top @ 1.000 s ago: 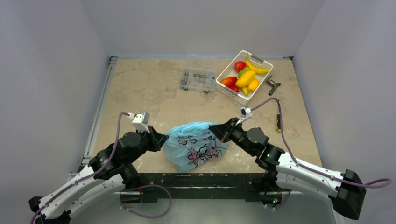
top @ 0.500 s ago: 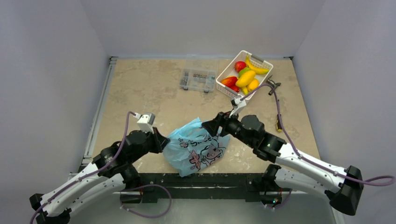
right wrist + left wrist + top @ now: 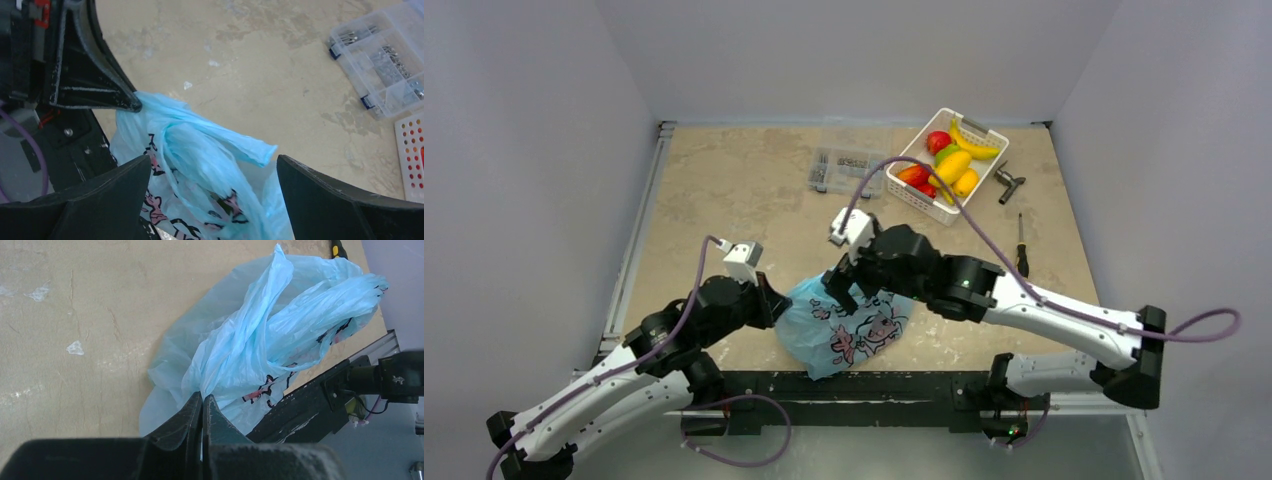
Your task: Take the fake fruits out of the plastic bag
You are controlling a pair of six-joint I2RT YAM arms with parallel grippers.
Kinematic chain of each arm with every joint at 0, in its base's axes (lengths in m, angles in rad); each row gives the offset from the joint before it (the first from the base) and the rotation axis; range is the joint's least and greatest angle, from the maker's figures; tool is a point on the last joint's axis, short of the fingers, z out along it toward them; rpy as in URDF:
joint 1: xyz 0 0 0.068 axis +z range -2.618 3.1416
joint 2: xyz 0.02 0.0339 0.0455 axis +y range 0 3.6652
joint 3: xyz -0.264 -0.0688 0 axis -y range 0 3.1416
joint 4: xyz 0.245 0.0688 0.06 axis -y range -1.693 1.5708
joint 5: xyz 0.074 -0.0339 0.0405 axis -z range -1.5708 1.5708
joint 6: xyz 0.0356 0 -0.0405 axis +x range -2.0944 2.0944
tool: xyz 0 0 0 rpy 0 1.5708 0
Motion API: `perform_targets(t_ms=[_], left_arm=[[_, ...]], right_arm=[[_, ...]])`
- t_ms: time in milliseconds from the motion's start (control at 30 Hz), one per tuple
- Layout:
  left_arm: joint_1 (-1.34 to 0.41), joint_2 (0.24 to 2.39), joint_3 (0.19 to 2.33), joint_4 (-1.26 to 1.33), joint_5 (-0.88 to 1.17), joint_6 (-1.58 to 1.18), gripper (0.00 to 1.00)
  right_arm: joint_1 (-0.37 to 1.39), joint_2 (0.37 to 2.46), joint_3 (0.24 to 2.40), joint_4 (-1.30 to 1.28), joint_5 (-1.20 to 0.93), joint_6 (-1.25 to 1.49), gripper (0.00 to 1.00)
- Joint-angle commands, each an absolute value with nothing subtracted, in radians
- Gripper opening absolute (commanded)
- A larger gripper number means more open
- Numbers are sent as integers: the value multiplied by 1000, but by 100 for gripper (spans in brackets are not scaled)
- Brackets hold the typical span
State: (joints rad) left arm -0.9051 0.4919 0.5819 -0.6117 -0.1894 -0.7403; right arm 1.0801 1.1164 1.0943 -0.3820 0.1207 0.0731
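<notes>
The bag [image 3: 852, 325] lies crumpled at the near edge of the bench [image 3: 744, 190], fruits in the white basket at the back; the left gripper [image 3: 202, 402] is clamped on a fold at its left side; the right gripper [image 3: 212, 167] hangs over the loose top, jaws spread wide, holding nothing; it should pinch the opposite lip and draw away from the left, gently, since thin film tears.
</notes>
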Motion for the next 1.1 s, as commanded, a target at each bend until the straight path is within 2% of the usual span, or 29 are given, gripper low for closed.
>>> perform_targets(t_ms=[0, 133, 233, 367, 433, 533, 600, 700, 800, 900, 1067], left_arm=[[-904, 494, 628, -598, -173, -731, 0], [-904, 490, 622, -604, -175, -739, 0], [-904, 487, 619, -607, -176, -747, 0], [-905, 485, 615, -609, -189, -754, 0], [-904, 482, 616, -619, -201, -753, 0], [-904, 465, 625, -659, -244, -764, 0], [-904, 427, 623, -705, -316, -801, 0], [-904, 336, 585, -723, -394, -854, 0], [-904, 263, 548, -692, -391, -872, 0], [-904, 247, 545, -666, -346, -861, 0], [-904, 262, 600, -652, -250, -794, 0]], right_arm=[[1189, 1276, 1201, -504, 342, -71, 99], [1224, 1375, 1231, -517, 418, -90, 96], [1226, 1393, 1236, -487, 518, -19, 83], [1226, 1319, 1156, -313, 510, 90, 52], [1224, 1257, 1100, -214, 488, 141, 42], [1177, 1165, 1034, -100, 468, 299, 1], [1068, 1088, 961, -25, 368, 504, 0], [885, 923, 705, 265, 206, 850, 0], [853, 869, 496, 557, 203, 1096, 0], [849, 940, 521, 580, 161, 1103, 0], [844, 1037, 635, 559, 27, 918, 0]])
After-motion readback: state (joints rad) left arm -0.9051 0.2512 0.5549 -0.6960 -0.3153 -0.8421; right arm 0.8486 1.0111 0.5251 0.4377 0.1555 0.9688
